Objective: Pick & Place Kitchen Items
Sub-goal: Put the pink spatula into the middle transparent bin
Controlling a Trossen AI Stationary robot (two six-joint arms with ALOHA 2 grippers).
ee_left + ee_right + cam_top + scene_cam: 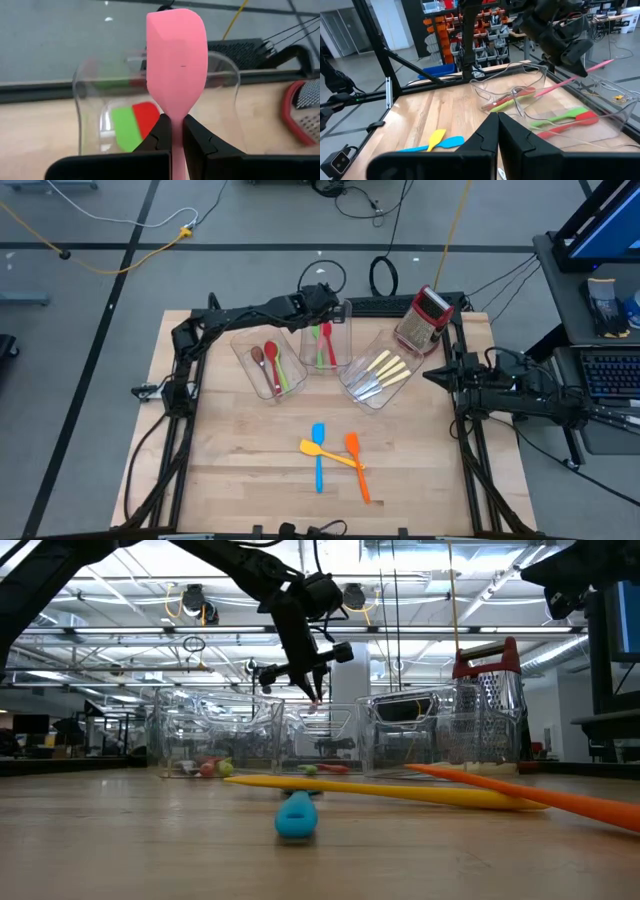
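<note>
My left gripper [328, 306] is above the far end of the middle clear bin [345, 350] and is shut on a pink spatula [177, 60]. That bin holds a green spatula [125, 127] and a red spatula [146, 117]. Red, brown and green spoons [272, 365] lie in the left bin. Cream-handled cutlery [385, 370] lies in the right bin. A blue spatula [318, 455], a yellow spatula [325, 452] and an orange spatula [357, 467] lie on the table near its front. My right gripper [496, 117] is shut and empty at the table's right edge. My left gripper pinches the pink spatula by its neck [176, 125], just below the blade, between its two fingers. The fingers slant down from above. The blade sticks out past the fingertips over the middle bin. The spatula is lifted clear; its slim handle [600, 66] shows beyond the gripper.
A red-and-silver box grater [425, 318] stands at the back right, beside the right bin. The three clear bins fan out across the table's far half. Bare wood lies around the loose spatulas toward the near edge.
</note>
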